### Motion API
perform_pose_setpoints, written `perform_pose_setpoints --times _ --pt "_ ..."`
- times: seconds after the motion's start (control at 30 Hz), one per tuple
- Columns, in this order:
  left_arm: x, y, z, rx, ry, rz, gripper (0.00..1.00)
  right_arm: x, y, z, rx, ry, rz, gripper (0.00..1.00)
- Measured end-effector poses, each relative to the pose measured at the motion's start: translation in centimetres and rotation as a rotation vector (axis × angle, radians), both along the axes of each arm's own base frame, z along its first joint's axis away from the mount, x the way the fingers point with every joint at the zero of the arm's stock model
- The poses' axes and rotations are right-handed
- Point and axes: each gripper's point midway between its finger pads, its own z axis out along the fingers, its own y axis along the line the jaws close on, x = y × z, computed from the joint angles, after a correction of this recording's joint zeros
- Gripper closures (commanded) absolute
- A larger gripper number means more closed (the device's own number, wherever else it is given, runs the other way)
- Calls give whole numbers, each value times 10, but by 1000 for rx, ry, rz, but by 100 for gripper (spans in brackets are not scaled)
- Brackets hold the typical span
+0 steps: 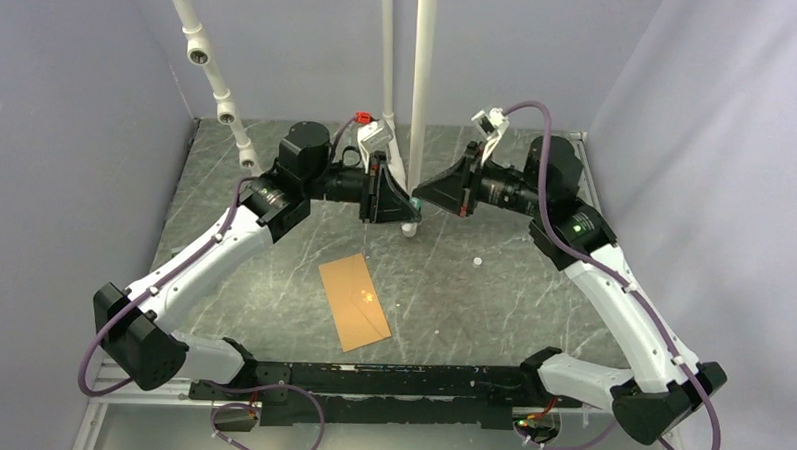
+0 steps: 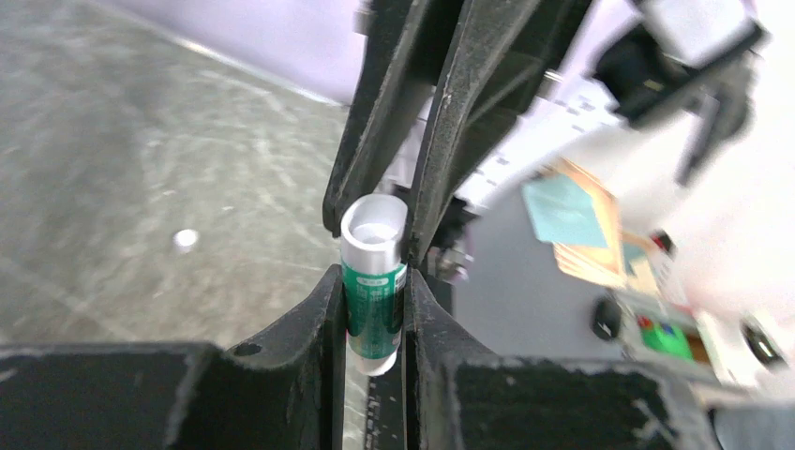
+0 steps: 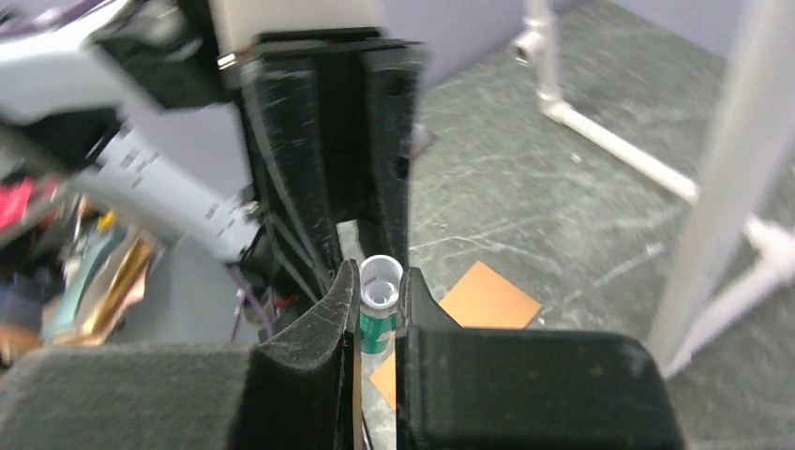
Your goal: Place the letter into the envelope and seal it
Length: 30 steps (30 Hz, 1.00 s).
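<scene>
While the long orange-brown kraft paper envelope (image 1: 355, 302) lies flat on the grey veined table (image 1: 492, 308), both arms meet in the air beyond its far end, and the action is all up there. The left gripper (image 2: 373, 281) is clamped on the green body of a small glue stick with a white end (image 2: 375, 300). The right gripper (image 3: 380, 281) comes in from the opposite side, its fingers pinched on that white end. One arm steadies the tube and the other works the top. That looks like readying the glue for the seal, though whether the cap is on or off cannot be told.

And the letter? No pale pinkish sheet shows beside the envelope or anywhere around it, so it may already be inside; the views do not settle it. The flap's position is too faint to read. A tiny white bit (image 1: 477, 259) sits on the table to the envelope's right, well apart from it.
</scene>
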Motion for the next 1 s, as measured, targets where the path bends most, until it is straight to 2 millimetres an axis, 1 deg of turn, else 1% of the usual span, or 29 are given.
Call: perform_pose_setpoints --times 0.13,0.2,0.23,0.27,0.3,0.33,0.37,0.4,0.43,0.47,0.5,0.53,0.6,0.67,0.77,0.83,0.9,1.0 --pt "-38 2 19 -46 -18 -208 97 -43 3 23 11 -179 245 100" --pt "-52 5 24 -63 -29 -283 98 -58 4 27 25 -220 337 100" --pt "-56 5 25 -65 -29 -304 97 -62 4 28 31 -228 366 100" --pt "-59 6 25 -68 -30 -321 98 -65 4 29 36 -232 385 86" --pt "-60 6 26 -69 -34 -329 98 -65 5 29 38 -231 386 68" --pt "-60 6 27 -70 -38 -326 98 -63 5 30 39 -224 370 54" --pt "-58 6 27 -69 -42 -314 98 -60 5 30 40 -208 346 46" --pt "-51 4 27 -67 -48 -278 98 -49 5 31 38 -194 276 42" --pt "-43 2 28 -64 -60 -229 98 -45 6 31 40 -176 248 41" --pt "-35 0 27 -59 -67 -187 98 -34 6 30 39 -141 175 43" --pt "-28 0 27 -52 -72 -140 98 -23 5 29 40 -105 102 48" --pt "-19 -1 26 -44 -76 -78 98 -11 3 27 46 -58 23 50" --pt "-2 1 26 -31 -87 31 98 10 -1 23 68 43 -111 51" --pt "12 2 22 -11 -81 113 98 22 -1 18 89 116 -190 51" --pt "24 5 13 22 -63 182 97 32 1 9 106 204 -268 51" --pt "28 6 9 38 -53 204 97 36 2 4 104 232 -297 53" --pt "30 7 5 52 -46 218 98 38 4 -1 96 248 -309 58" --pt "32 9 0 70 -37 237 98 39 8 -3 91 258 -305 69"
